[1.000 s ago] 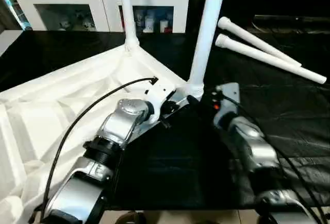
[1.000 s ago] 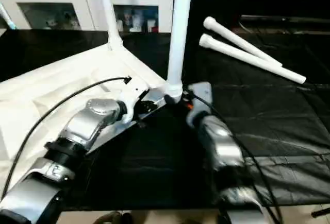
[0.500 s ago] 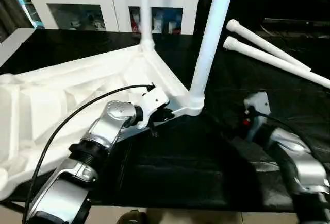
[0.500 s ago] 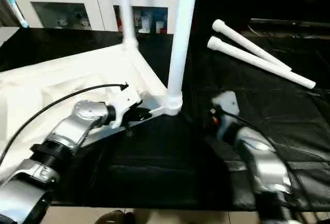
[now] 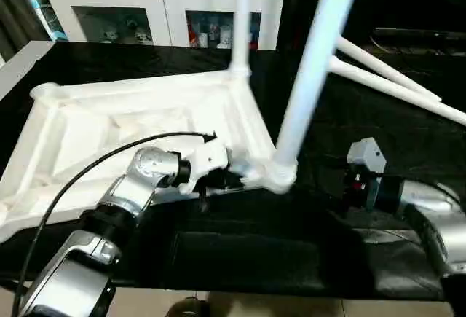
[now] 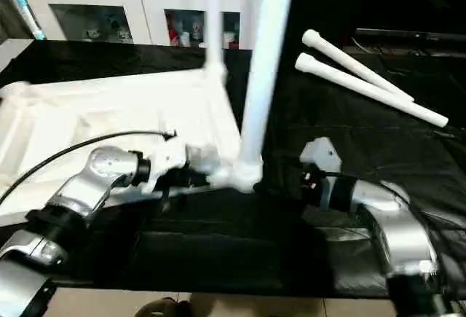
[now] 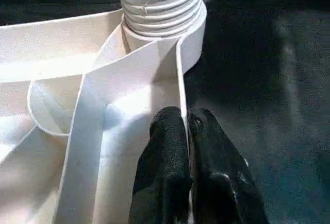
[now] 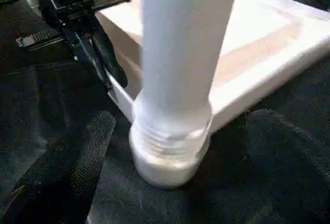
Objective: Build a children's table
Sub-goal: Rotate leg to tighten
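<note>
The children's table top (image 5: 109, 124) lies upside down on the black table, its ribbed underside facing up. One leg (image 5: 309, 84) stands screwed into the near right corner socket (image 7: 160, 7). Another leg (image 5: 240, 11) stands upright in the far corner. Two loose legs (image 6: 357, 65) (image 6: 371, 89) lie side by side at the back right. My left gripper (image 7: 185, 118) is shut on the top's thin rim wall, just beside the near socket. My right gripper (image 8: 180, 121) is open, one finger (image 8: 77, 157) on each side of the near leg's base, without touching it.
A white cabinet (image 5: 145, 11) with glass doors stands behind the table. Black cloth (image 5: 255, 259) covers the table, down to its front edge close to me. A black cable (image 5: 87, 178) arches over my left forearm.
The view has shifted. My right gripper has turned, its open fingers on each side of the near leg's base. The left gripper stays shut on the rim, and the top has swung round with it.
</note>
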